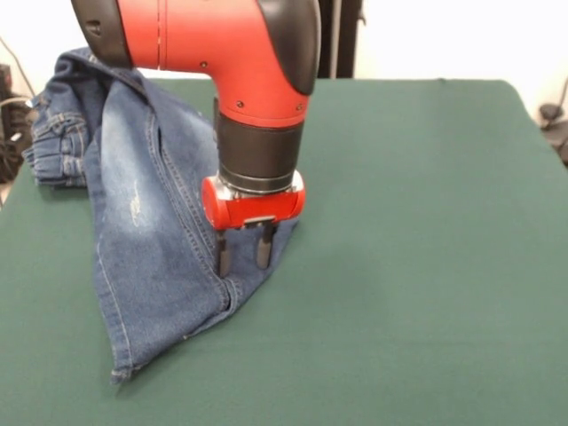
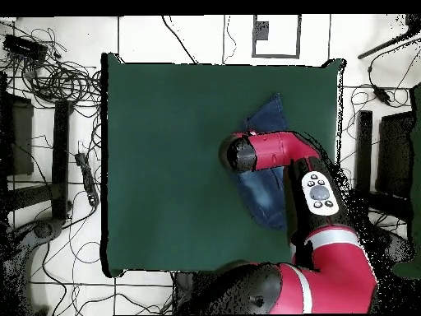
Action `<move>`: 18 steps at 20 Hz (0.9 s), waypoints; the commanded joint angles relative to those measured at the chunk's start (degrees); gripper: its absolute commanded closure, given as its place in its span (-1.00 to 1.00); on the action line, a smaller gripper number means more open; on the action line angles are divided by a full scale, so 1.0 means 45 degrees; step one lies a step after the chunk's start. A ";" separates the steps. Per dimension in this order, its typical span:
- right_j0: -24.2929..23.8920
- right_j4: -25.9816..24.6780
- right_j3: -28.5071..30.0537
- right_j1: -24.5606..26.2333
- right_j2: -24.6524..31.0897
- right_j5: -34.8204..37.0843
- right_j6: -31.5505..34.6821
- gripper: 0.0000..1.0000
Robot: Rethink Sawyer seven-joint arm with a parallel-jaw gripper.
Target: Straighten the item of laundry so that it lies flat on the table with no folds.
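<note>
Jeans lie folded near the surface corner. Gripper fingers, widely parted, straddle a seam edge, holding nothing evident. Risk: pinching both layers would drag the fold along.

The arm points straight down, its claw fingers widely parted.
</note>
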 commanded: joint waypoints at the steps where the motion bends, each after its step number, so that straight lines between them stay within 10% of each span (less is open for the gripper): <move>1: 0.0571 0.0358 -0.0060 0.1000 -0.0098 -0.1268 0.2564 1.00; 18: -0.0046 0.1529 0.0754 0.0737 0.0692 -0.1979 0.2099 1.00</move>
